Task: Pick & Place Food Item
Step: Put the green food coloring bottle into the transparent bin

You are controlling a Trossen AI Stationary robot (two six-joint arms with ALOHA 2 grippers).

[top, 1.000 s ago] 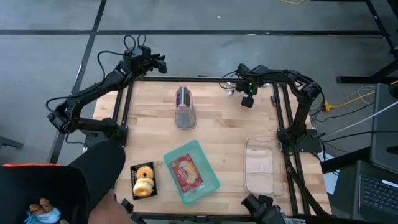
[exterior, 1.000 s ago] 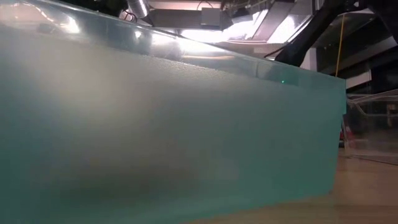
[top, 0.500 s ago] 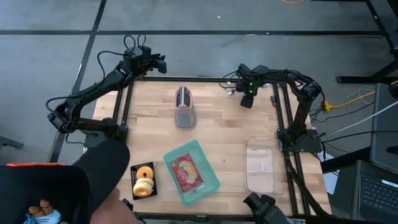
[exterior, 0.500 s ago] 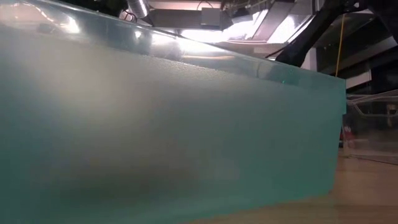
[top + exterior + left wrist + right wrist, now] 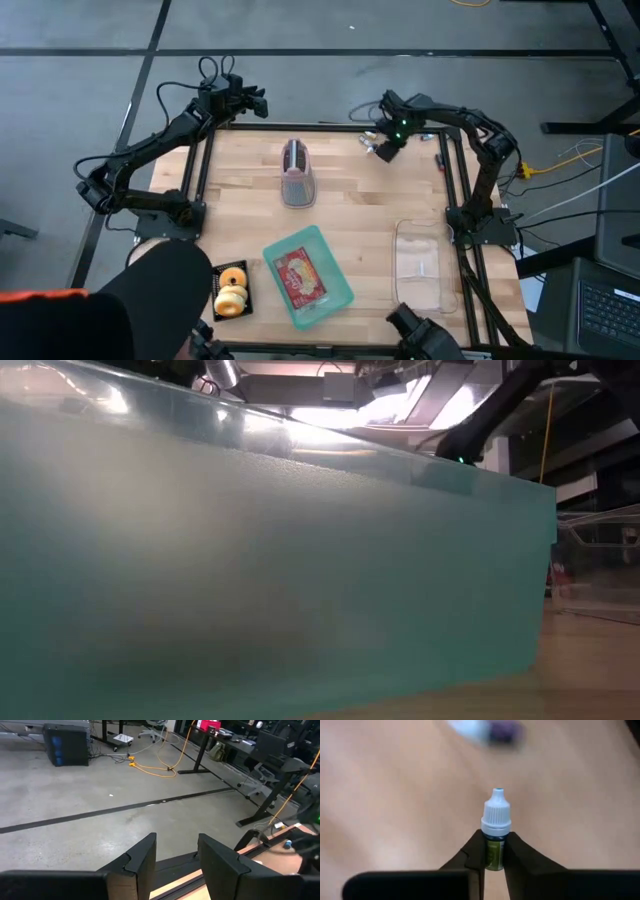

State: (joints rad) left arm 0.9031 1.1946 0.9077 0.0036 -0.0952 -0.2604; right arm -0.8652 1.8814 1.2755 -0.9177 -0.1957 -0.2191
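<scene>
My right gripper [image 5: 381,146] hangs over the table's far right part, shut on a small dropper bottle [image 5: 495,827] that has a white cap and an olive body. On the near side a teal tub [image 5: 338,296] holds a red food packet [image 5: 300,275]. Beside it lie three doughnuts [image 5: 231,290] on a black tray. My left gripper [image 5: 258,102] waits open beyond the far left corner, with nothing between its fingers [image 5: 145,857]. My right gripper pinches the bottle's olive body [image 5: 494,851] between its two fingertips, just below the cap. The fingers point steeply down at the table. The white cap [image 5: 496,812] sticks out past the fingertips, and the bottle's base is visible between the fingers.
A grey upright appliance [image 5: 297,172] stands at the table's far middle, and a clear plastic box [image 5: 418,264] sits near the right edge. A person's dark sleeve [image 5: 150,305] reaches in at the near left corner. The teal tub's wall [image 5: 260,580] fills the low view.
My right gripper has shifted a little toward the table's far left and has rolled about its own line. The person's dark sleeve has drawn back toward the near left corner.
</scene>
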